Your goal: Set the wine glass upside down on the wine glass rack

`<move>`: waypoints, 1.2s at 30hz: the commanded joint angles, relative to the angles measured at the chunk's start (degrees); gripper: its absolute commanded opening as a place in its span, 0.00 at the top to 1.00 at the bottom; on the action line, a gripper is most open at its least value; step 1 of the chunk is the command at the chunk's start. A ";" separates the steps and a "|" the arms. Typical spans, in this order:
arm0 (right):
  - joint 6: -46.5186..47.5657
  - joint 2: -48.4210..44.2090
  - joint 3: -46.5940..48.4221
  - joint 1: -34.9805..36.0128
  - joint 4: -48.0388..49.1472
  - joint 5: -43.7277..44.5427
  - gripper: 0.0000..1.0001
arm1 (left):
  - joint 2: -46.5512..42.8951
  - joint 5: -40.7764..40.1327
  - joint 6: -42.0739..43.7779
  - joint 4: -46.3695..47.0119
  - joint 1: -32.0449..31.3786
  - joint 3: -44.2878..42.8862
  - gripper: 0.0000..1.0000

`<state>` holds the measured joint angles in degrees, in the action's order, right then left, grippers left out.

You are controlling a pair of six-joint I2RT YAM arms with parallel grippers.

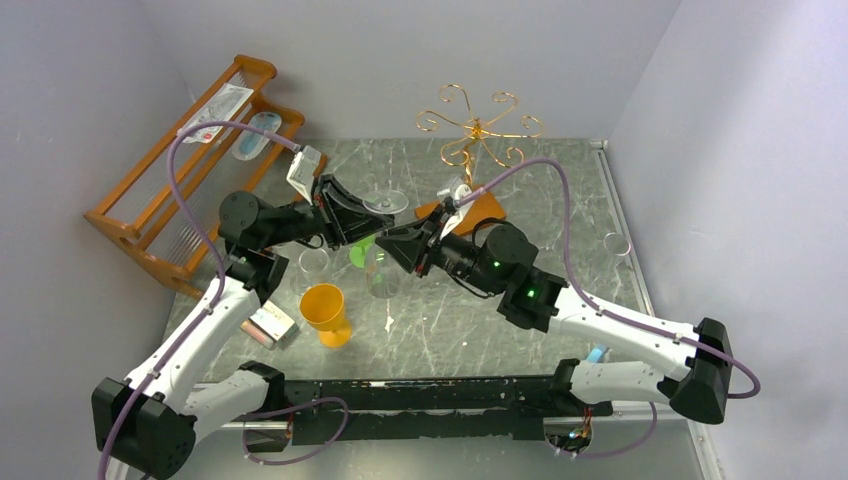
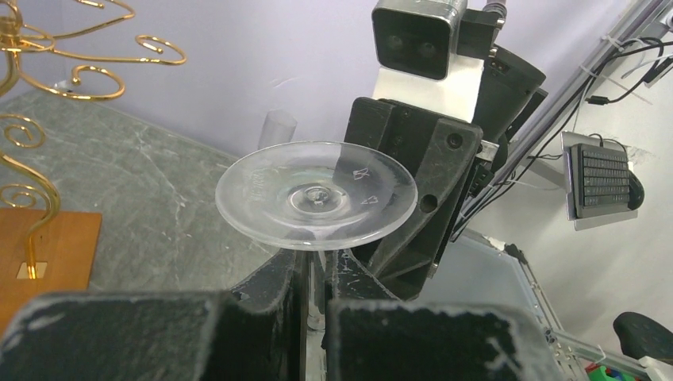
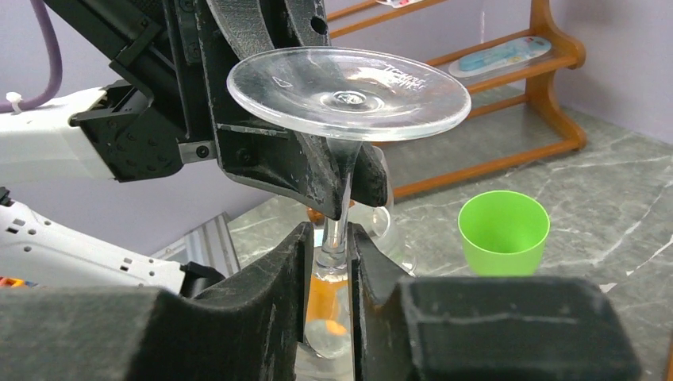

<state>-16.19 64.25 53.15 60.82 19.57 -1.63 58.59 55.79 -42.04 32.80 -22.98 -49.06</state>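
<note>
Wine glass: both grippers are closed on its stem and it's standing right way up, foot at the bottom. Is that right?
Not quite. The wine glass is upside down: the right wrist view shows its round foot on top and the bowl hanging below. And only the left gripper is closed on the stem; the right gripper is still closing around it.

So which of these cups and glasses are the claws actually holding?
The clear wine glass, foot up, its stem pinched by the left claw, the right claw still closing around it. The green cup and orange cup sit untouched.
</note>
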 commanded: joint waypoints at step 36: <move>4.85 -22.13 -11.34 -14.70 -15.23 23.56 1.00 | -3.15 -24.37 22.31 -25.48 -0.45 -5.43 0.03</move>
<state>-12.49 43.33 41.95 50.68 6.63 20.86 56.12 35.48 -24.73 12.19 -23.42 -52.21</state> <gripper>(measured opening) 0.055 0.971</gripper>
